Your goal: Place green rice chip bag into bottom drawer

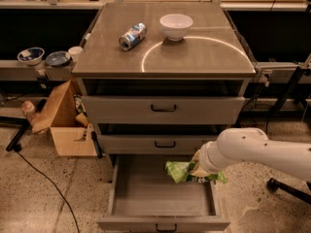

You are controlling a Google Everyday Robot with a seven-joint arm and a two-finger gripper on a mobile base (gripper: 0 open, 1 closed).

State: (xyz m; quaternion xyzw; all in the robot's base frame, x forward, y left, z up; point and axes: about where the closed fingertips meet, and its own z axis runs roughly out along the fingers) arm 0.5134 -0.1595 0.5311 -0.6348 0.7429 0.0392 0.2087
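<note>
- The green rice chip bag (179,172) hangs crumpled over the right side of the open bottom drawer (146,198), above its grey floor and close to its right wall.
- The gripper (195,169) is at the bag's middle; the jaws are closed on the foil, which hides most of them.
- The white arm (257,152) reaches in from the right, low, level with the middle drawer (126,143).
- The bottom drawer is pulled out towards the near side, its small dark handle (165,225) at the near edge.
- The middle drawer and the top drawer (121,109) above it are closed.
- On the cabinet's surface (199,57), a blue-silver can (132,36) lies on its side to the left of a white bowl (176,25), which stands upright towards the far side.
- Left of the cabinet, an open cardboard box (68,130) sits on the speckled floor.
</note>
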